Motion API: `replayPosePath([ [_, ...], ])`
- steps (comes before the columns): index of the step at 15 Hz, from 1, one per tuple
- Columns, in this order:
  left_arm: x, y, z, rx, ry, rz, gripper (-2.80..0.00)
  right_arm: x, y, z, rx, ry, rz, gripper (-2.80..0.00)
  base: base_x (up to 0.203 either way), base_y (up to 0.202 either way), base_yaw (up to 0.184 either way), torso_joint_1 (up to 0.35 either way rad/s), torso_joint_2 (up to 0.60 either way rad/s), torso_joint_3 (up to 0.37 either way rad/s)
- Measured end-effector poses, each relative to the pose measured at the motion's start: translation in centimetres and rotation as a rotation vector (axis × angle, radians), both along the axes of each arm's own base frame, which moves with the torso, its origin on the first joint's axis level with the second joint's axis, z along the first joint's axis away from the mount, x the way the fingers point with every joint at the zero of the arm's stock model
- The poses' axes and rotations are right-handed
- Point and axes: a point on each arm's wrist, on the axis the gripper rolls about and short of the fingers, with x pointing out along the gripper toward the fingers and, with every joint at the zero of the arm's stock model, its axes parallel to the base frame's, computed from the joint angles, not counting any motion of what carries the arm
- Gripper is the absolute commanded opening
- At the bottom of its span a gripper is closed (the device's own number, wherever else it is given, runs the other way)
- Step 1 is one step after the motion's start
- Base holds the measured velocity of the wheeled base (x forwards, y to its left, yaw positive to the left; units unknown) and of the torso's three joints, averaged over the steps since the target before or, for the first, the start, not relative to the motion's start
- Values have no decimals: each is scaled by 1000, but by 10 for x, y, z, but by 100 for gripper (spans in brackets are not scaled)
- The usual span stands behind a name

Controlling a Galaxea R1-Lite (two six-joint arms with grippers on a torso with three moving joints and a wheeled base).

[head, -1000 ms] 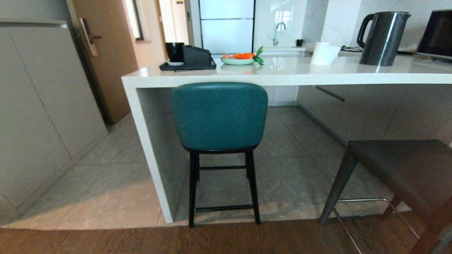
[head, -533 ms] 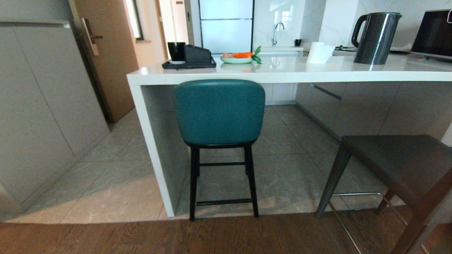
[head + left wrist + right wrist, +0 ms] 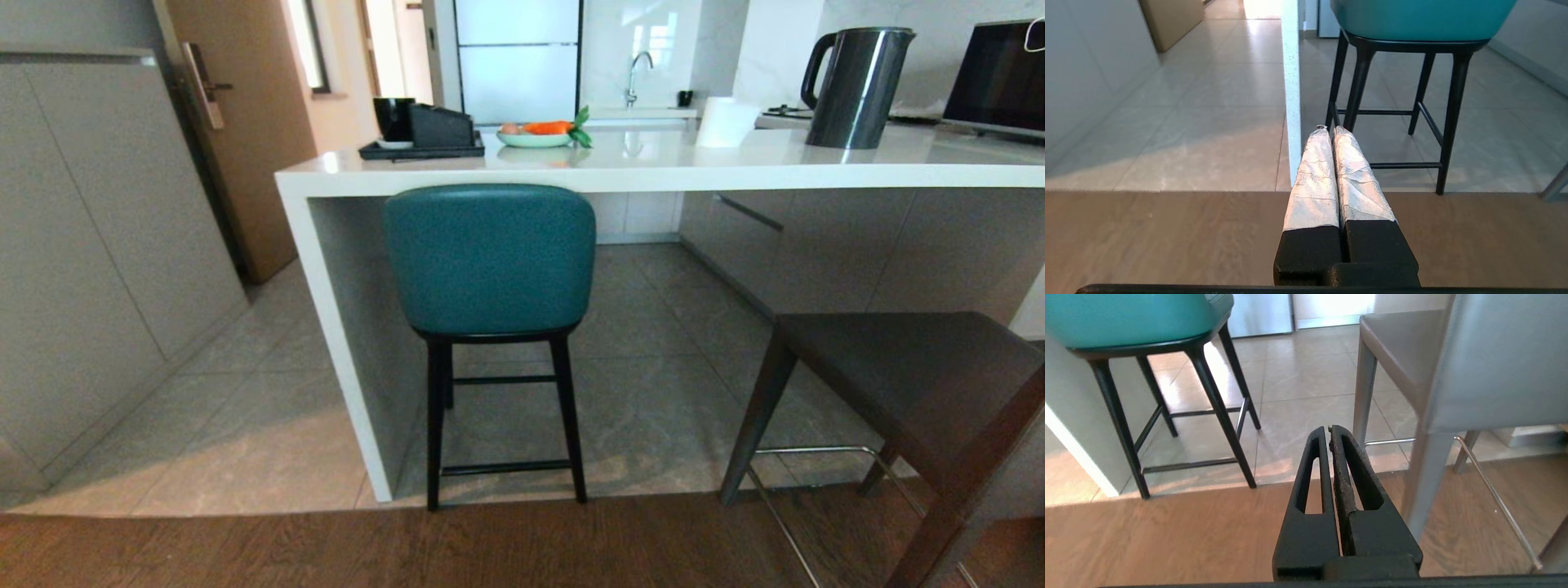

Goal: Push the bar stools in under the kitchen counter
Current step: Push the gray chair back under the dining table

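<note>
Clenched and empty, both grippers (image 3: 1329,130) (image 3: 1329,428) hang low; the grey stool (image 3: 914,384), lower right, looks heavy and rigid, best pushed at its backrest.

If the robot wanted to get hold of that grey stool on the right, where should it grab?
Probably the top edge of the grey stool's flat backrest, coming from the robot's side with the right pincer. That slab looks thin, straight-edged and faces the robot, nothing in front; the legs sit lower, further away.
</note>
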Motion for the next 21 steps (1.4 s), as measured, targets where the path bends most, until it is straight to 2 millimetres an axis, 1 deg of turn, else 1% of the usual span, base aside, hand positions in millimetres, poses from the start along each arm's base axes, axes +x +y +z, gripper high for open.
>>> replayPosePath([
  [21,0,0,0,0,0,-1,-280,0,0,0,0,0,0,-280,0,-195,2,3,1,2],
])
